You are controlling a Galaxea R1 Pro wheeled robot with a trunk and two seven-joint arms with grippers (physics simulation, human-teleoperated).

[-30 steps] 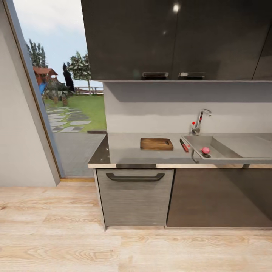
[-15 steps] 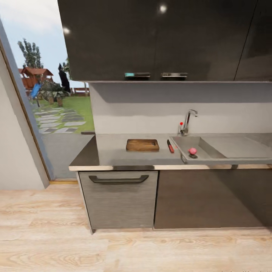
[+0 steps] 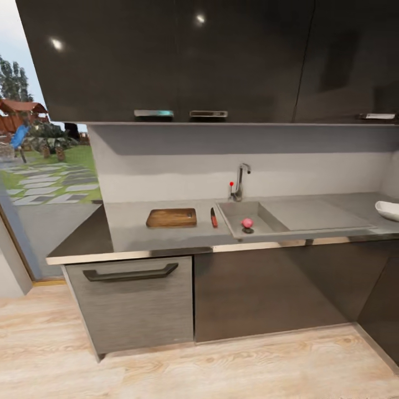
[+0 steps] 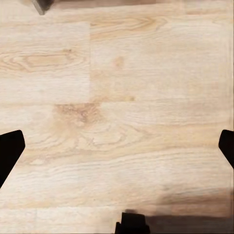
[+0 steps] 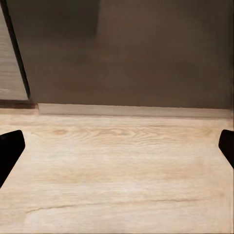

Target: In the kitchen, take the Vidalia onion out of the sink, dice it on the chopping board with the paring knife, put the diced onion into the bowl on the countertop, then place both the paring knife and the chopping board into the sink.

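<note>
Nothing is done yet: the Vidalia onion (image 3: 247, 223) lies in the sink (image 3: 260, 215), the chopping board (image 3: 172, 218) and paring knife (image 3: 214, 217) near the bench's (image 3: 138, 238) middle, the bowl (image 3: 388, 210) at its right end, both the left claw (image 4: 117, 151) and the right claw (image 5: 117, 146) released over the floor (image 3: 166, 366)

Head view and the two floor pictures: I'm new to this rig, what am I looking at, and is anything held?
The big picture comes from the robot's head. It faces a kitchen countertop bearing the chopping board and, beside it, the paring knife. The Vidalia onion sits in the sink; a white bowl peeks in at the far right. The other pictures come from cameras near each gripper, aimed at the wooden floor. The left gripper and right gripper are spread open, holding nothing.
</note>
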